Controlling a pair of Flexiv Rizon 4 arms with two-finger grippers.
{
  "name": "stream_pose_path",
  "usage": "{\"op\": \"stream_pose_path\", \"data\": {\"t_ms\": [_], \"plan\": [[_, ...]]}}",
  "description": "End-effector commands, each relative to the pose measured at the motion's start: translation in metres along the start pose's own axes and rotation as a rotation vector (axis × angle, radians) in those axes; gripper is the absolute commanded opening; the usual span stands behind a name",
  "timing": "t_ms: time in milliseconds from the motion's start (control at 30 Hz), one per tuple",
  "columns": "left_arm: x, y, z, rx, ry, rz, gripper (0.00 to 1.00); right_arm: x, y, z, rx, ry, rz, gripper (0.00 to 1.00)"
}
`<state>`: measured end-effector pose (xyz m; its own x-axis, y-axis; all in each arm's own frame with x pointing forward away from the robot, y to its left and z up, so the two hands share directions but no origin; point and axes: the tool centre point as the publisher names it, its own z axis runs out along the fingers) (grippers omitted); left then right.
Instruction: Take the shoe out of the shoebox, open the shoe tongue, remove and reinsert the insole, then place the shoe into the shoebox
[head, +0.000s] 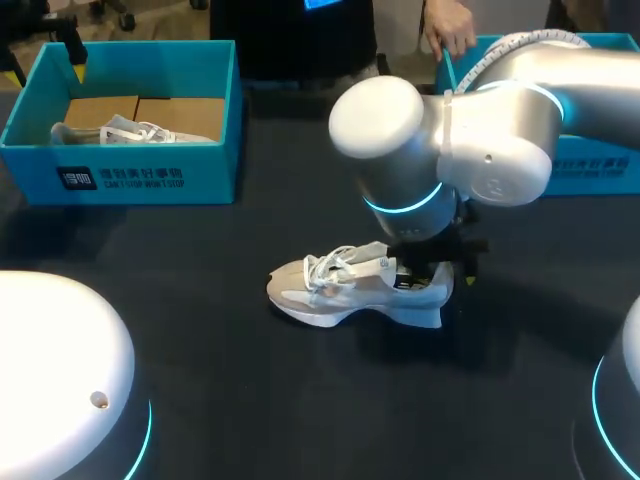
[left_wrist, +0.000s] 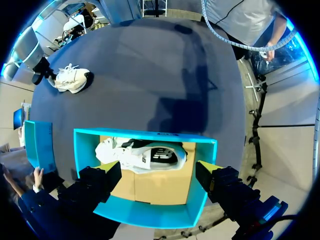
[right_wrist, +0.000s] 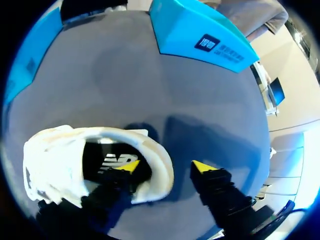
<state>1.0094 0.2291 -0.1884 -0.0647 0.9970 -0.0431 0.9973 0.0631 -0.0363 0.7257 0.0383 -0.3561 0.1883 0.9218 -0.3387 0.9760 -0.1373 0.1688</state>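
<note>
Step in hand, at a guess: getting at the insole through the heel of the loose sneaker (head: 345, 290), which stands upright on its sole mid-counter, well apart from both boxes. Right arm (head: 480, 140) bent down over it. Right pincer (right_wrist: 165, 167) with fingers apart, clamped on nothing, straddling the heel collar (right_wrist: 162, 150): one yellow tip inside above the dark insole (right_wrist: 107, 157), the other outside, with a strip of counter (head: 200, 350) showing between it and the heel.

To do it well: work the inner tip under the insole's rear edge instead of pressing on top. Close softly, on the insole alone and not on the collar. Draw back and up along the heel, slowly. Risk otherwise: a light sneaker, pinned by nothing, tipping or riding up with the insole.

Counted, large to small:
- One counter.
- Two teal shoeboxes: left shoebox (head: 150, 180) at the far left, right shoebox (head: 600, 165) at the far right, half hidden behind the arm.
- Two pale sneakers: the loose one, and the boxed sneaker (left_wrist: 142, 157) upright inside the left shoebox.
- Two pincers: left pincer (left_wrist: 157, 172) hanging above the left shoebox, fingers wide apart, empty.
- Two insoles in sight, seated flat.
</note>
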Motion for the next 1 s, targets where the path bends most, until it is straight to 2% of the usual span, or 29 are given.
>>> {"op": "stream_pose_path", "data": {"t_ms": [33, 133, 333, 467, 500, 667, 767, 867, 1000], "plan": [[0.000, -0.001, 0.000, -0.002, 0.002, 0.000, 1.00, -0.016, -0.003, -0.022, -0.021, 0.030, -0.028, 1.00], [0.000, -0.001, 0.000, -0.002, 0.002, 0.000, 1.00, -0.023, -0.001, -0.033, -0.044, 0.055, -0.124, 1.00], [0.000, -0.001, 0.000, -0.002, 0.002, 0.000, 1.00, -0.034, 0.010, -0.056, -0.111, 0.117, -0.419, 1.00], [0.000, -0.001, 0.000, -0.002, 0.002, 0.000, 1.00, -0.037, 0.011, -0.066, -0.174, 0.179, -0.708, 1.00], [0.000, -0.001, 0.000, -0.002, 0.002, 0.000, 1.00, -0.038, 0.010, -0.068, -0.189, 0.196, -0.820, 1.00], [0.000, -0.001, 0.000, -0.002, 0.002, 0.000, 1.00, -0.040, 0.014, -0.075, -0.227, 0.199, -1.181, 1.00], [0.000, -0.001, 0.000, -0.002, 0.002, 0.000, 1.00, -0.040, 0.016, -0.082, -0.214, 0.244, -1.400, 1.00], [0.000, -0.001, 0.000, -0.002, 0.002, 0.000, 1.00, -0.042, 0.015, -0.084, -0.132, 0.283, -1.582, 1.00], [0.000, -0.001, 0.000, -0.002, 0.002, 0.000, 1.00, -0.042, 0.015, -0.084, -0.132, 0.283, -1.582, 1.00]]}}
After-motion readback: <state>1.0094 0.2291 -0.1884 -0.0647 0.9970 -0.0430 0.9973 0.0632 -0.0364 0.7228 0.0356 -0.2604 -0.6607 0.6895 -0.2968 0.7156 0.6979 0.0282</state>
